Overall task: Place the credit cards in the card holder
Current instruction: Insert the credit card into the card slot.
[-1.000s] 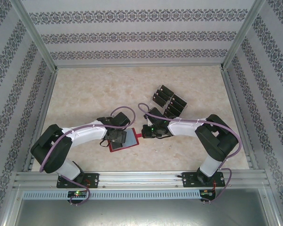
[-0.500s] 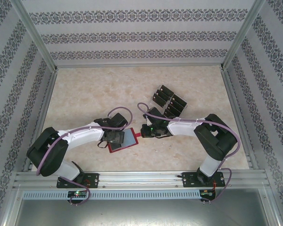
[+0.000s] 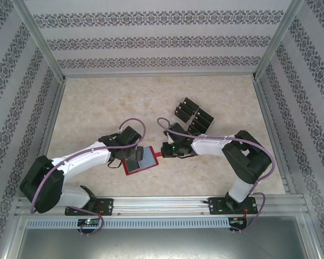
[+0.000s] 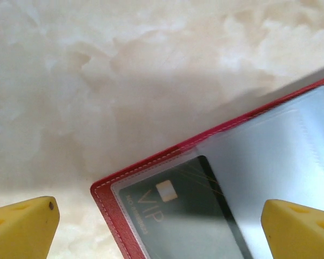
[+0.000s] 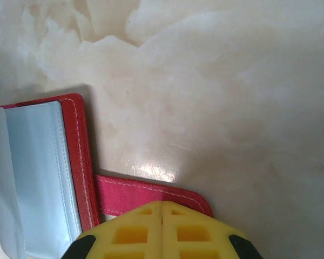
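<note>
Left wrist: left gripper (image 4: 161, 229) splayed over card (image 4: 181, 202); right gripper (image 5: 162, 224) clenched, maybe touching wallet (image 5: 80, 156).

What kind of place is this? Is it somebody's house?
Probably a robot practice booth, not a house: a left arm and right arm bolted to a metal rail, patterned walls boxing in a table, and a wallet and cards laid out for them.
</note>
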